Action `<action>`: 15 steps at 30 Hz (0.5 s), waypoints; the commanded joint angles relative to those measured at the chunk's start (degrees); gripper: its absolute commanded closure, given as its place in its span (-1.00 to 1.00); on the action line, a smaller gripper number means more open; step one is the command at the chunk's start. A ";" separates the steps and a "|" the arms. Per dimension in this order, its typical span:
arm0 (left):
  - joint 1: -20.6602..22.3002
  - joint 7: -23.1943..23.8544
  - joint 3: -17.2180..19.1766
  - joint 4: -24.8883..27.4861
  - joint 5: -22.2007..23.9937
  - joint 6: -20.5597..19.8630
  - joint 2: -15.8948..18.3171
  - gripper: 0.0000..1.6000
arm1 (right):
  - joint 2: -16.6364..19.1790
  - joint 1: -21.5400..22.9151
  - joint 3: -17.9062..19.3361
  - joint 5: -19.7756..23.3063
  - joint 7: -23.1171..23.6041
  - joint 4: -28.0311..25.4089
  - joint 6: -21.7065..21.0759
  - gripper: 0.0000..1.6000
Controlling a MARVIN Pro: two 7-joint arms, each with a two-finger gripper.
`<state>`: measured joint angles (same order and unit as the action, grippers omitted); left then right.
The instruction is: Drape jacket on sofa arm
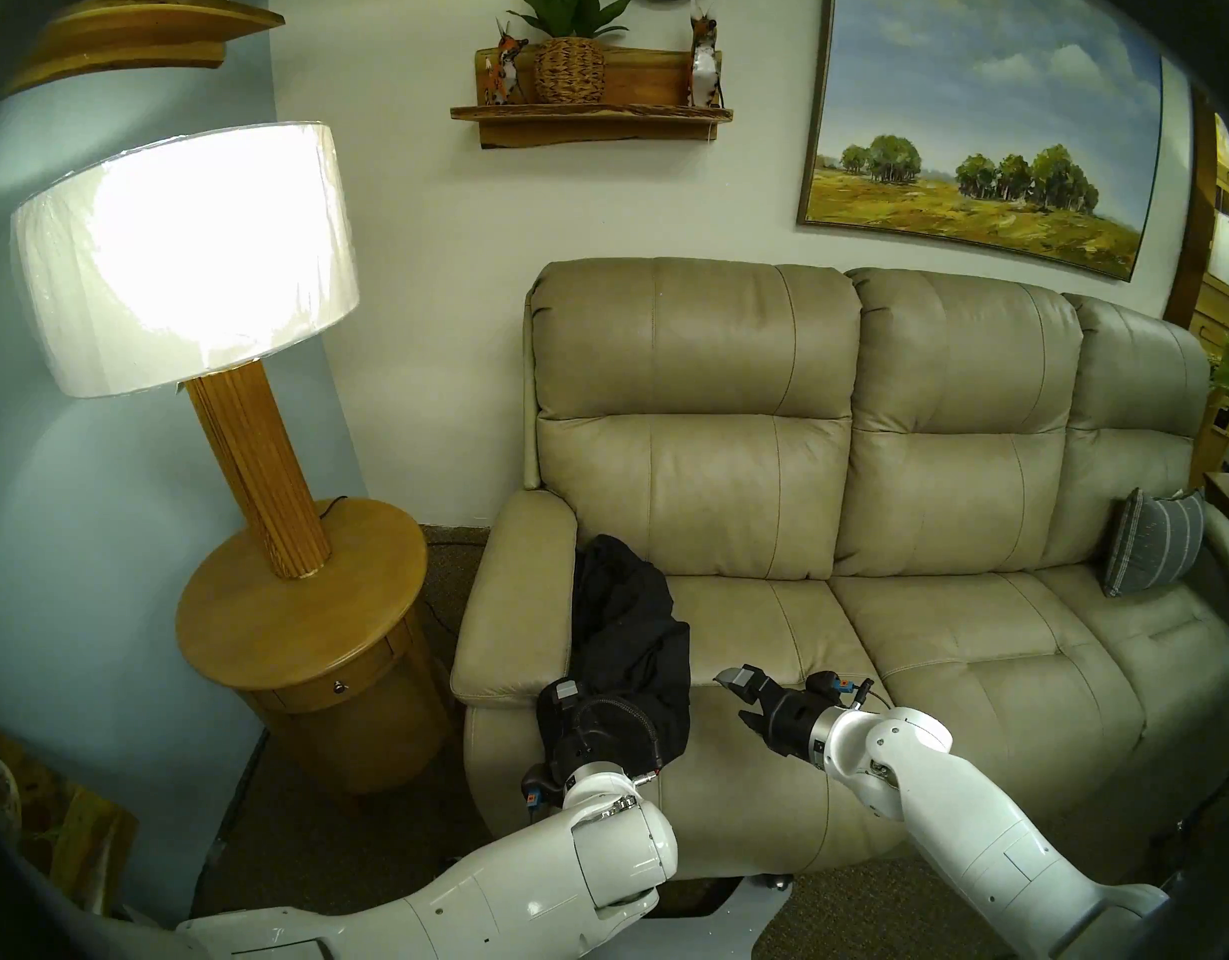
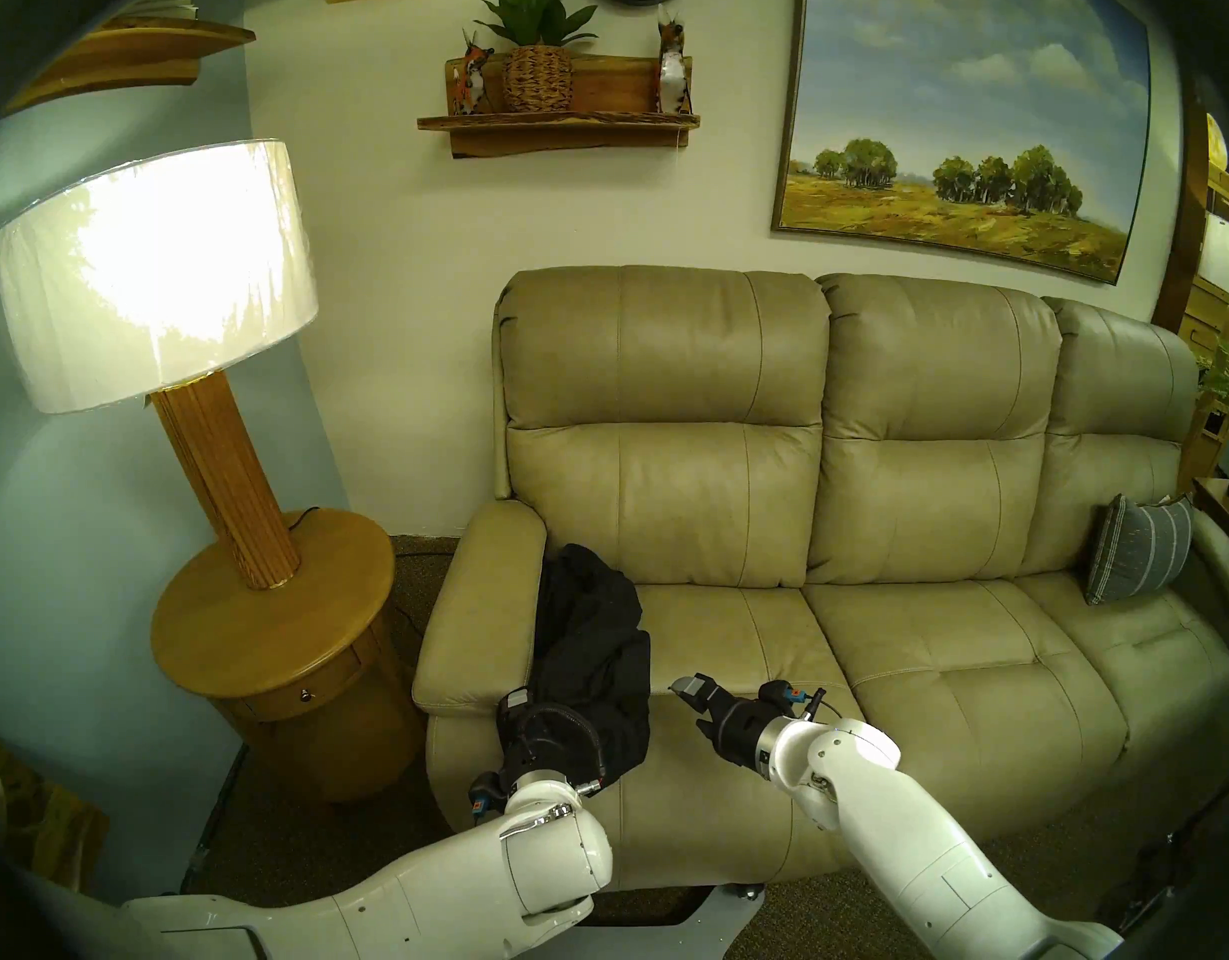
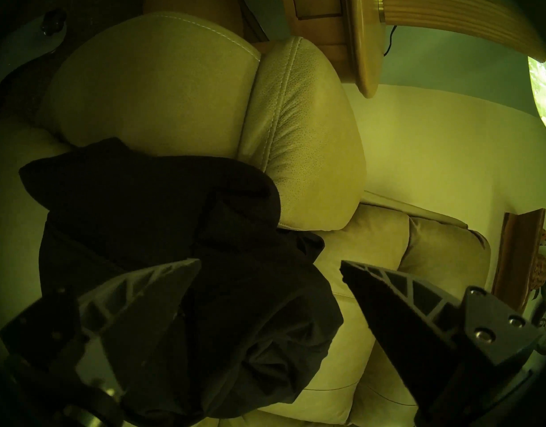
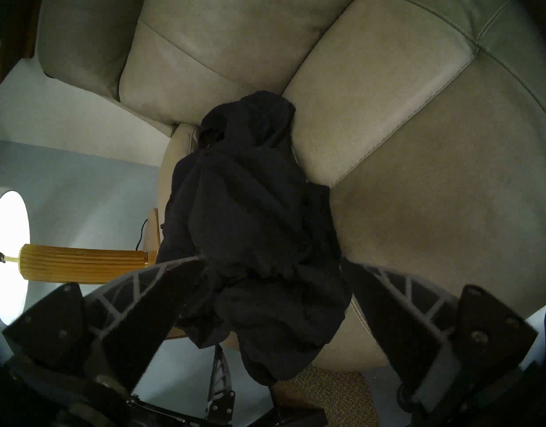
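Observation:
The black jacket (image 1: 632, 633) lies bunched on the left seat cushion against the inner side of the tan sofa arm (image 1: 521, 591), and its lower end hangs over the seat's front edge. None of it rests on the arm's flat top. My left gripper (image 3: 270, 263) is open at that hanging end, with black cloth just beyond its spread fingers and nothing pinched. My right gripper (image 1: 736, 699) is open too, a short way right of the jacket above the seat's front edge, and points at it. Its wrist view shows the jacket (image 4: 253, 232) between and beyond the fingers, untouched.
A round wooden side table (image 1: 306, 619) with a lit lamp (image 1: 182, 259) stands close left of the sofa arm. A grey striped pillow (image 1: 1152, 550) leans at the sofa's right end. The middle and right seat cushions (image 1: 979, 633) are bare. Carpet lies in front.

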<state>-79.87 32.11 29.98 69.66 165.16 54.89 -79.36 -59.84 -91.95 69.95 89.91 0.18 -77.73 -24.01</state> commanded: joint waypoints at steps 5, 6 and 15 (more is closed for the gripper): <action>3.33 0.46 4.40 -8.12 -0.16 -5.08 -8.05 -1.00 | 0.22 -0.26 0.36 0.45 2.21 -0.28 -0.08 -1.00; 4.22 0.02 4.01 -8.96 -0.16 -6.11 -8.13 -1.00 | 0.28 -0.33 0.44 0.53 2.30 -0.25 -0.09 -1.00; 10.43 -4.04 4.09 -17.25 -0.16 -11.89 -11.53 -1.00 | 0.47 -0.12 0.64 0.76 2.50 0.99 -0.16 -1.00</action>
<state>-75.49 30.24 33.45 56.82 165.16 47.38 -86.49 -59.26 -92.72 70.37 90.42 2.00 -76.93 -24.00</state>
